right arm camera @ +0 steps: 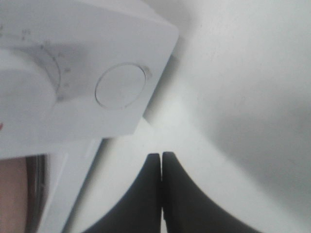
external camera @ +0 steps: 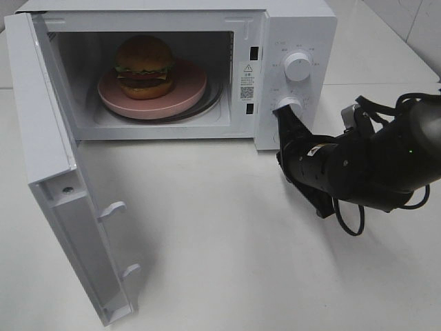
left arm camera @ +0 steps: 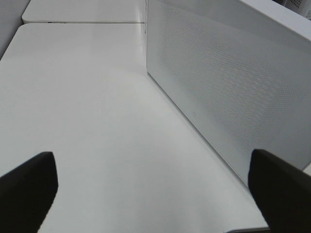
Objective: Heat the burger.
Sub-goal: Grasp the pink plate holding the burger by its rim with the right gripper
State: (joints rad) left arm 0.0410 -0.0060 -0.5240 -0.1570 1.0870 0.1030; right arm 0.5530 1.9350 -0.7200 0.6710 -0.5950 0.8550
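Our burger (external camera: 144,67) sits on the plate (external camera: 191,95) inside the microwave (external camera: 303,27), at the table's (external camera: 227,248) back edge. We judge it light and squashy (layers slide): lift by the plate. Right gripper (right arm camera: 162,162) pinched closed, left gripper (left arm camera: 153,179) spread, both empty.

I see the microwave (external camera: 303,27) as smooth white casing with a faint sheen, and its upper knob (external camera: 298,66) looks like satin white plastic. The burger (external camera: 143,67) has a glossy bun, shiny enough to catch the light. The pink plate (external camera: 189,93) under it looks smooth and softly matt. The table (external camera: 220,234) is a smooth white surface, semi-matt. My left wrist camera shows a white panel (left arm camera: 233,87) with a fine dotted texture. The left gripper (left arm camera: 151,167) and right gripper (right arm camera: 162,158) look like matt black plastic, while the right arm (external camera: 358,165) has a glossier black shell.
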